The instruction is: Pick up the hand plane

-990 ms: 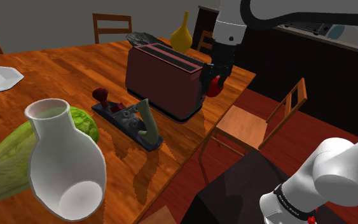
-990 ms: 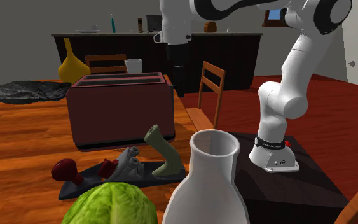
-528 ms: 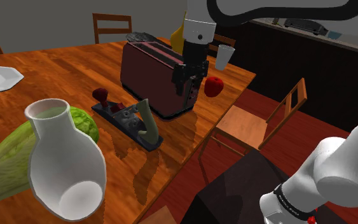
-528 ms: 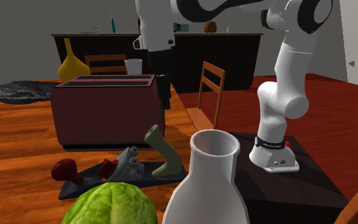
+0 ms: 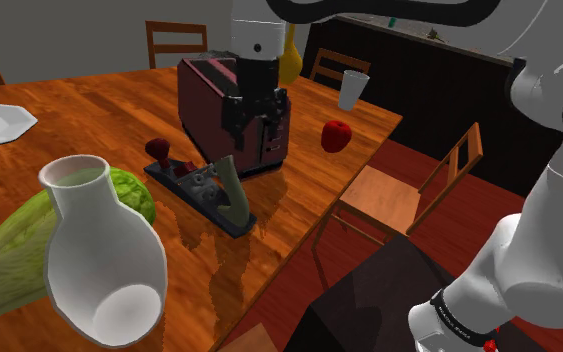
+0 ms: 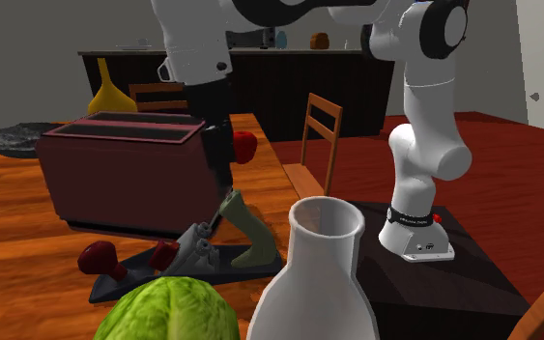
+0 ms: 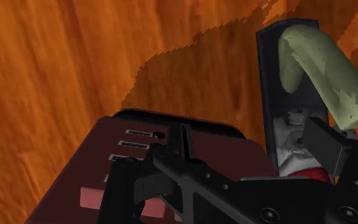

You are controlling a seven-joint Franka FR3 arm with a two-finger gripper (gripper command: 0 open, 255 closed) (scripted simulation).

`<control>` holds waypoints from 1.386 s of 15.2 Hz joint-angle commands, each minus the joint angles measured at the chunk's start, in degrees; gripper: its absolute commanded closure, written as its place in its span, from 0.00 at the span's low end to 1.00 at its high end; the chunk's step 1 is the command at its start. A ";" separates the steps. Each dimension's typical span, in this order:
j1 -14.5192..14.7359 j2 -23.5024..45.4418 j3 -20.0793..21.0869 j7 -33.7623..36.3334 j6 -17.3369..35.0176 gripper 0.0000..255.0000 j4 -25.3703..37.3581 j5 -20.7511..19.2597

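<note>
The arm (image 5: 259,30) has swung toward the shoulder view's left since a second ago, and the dark red toaster (image 5: 201,105) has slid that way with it. The red apple (image 5: 337,135) that you were beside then has stayed put. The hand plane (image 5: 197,192) lies flat on the wooden tabletop (image 5: 89,110), just beside the toaster, with its red knob (image 5: 157,150) toward the shoulder view's left and its tall green handle (image 6: 243,227) at the end toward the stand. Your jaws stand apart, clasping nothing. They hang at the toaster's end face, just above that green handle — in the wrist view the handle shows off to one side of them, not between them. A green lettuce (image 5: 134,195) and a white vase (image 5: 104,260) sit near the plane on the side away from the toaster — the white cup (image 5: 353,88) is well apart, beyond the apple.
</note>
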 commanded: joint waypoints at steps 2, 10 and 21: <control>2.87 8.87 1.41 2.00 1.26 0.00 8.57 -0.92; 7.46 20.85 2.72 4.37 -2.42 0.00 23.15 -4.28; 6.68 19.96 2.72 4.17 1.86 1.00 17.93 -4.05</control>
